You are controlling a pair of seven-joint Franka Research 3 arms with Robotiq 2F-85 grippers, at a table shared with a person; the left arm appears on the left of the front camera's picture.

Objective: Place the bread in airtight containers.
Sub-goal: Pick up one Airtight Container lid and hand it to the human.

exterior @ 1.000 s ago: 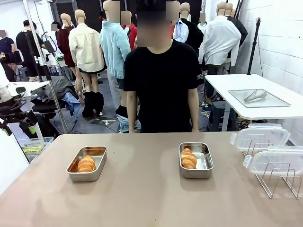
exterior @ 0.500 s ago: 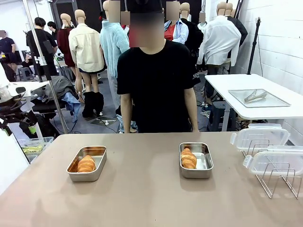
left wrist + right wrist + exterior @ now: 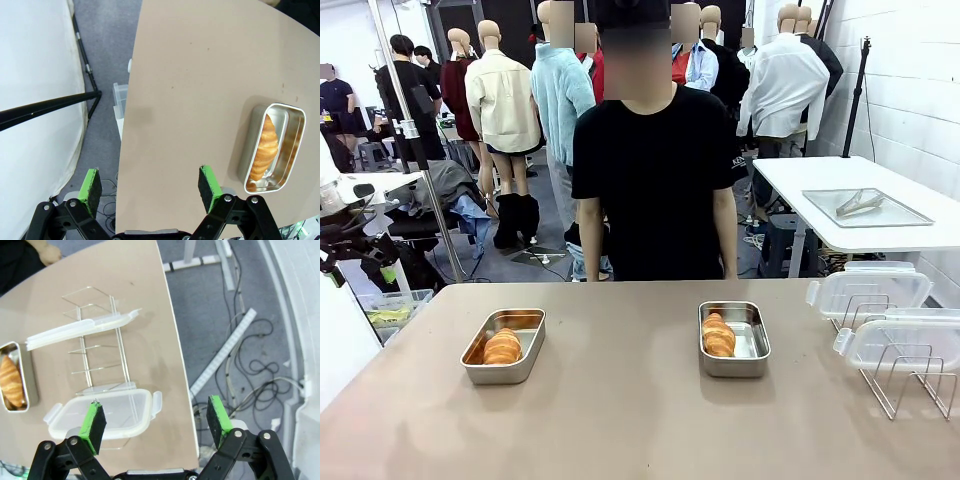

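Golden-brown ridged rolls (image 3: 502, 347) sit in rectangular steel tins (image 3: 500, 377), clear plastic lids (image 3: 890, 285) unfitted; left claw (image 3: 150, 185) and right claw (image 3: 157, 419) gape empty.

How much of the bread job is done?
Done: one roll lies in the left tin, the other roll in the right tin. In hand: nothing; the left gripper and right gripper are open, empty. Left: both clear lids rest on the wire rack, not yet on the tins.
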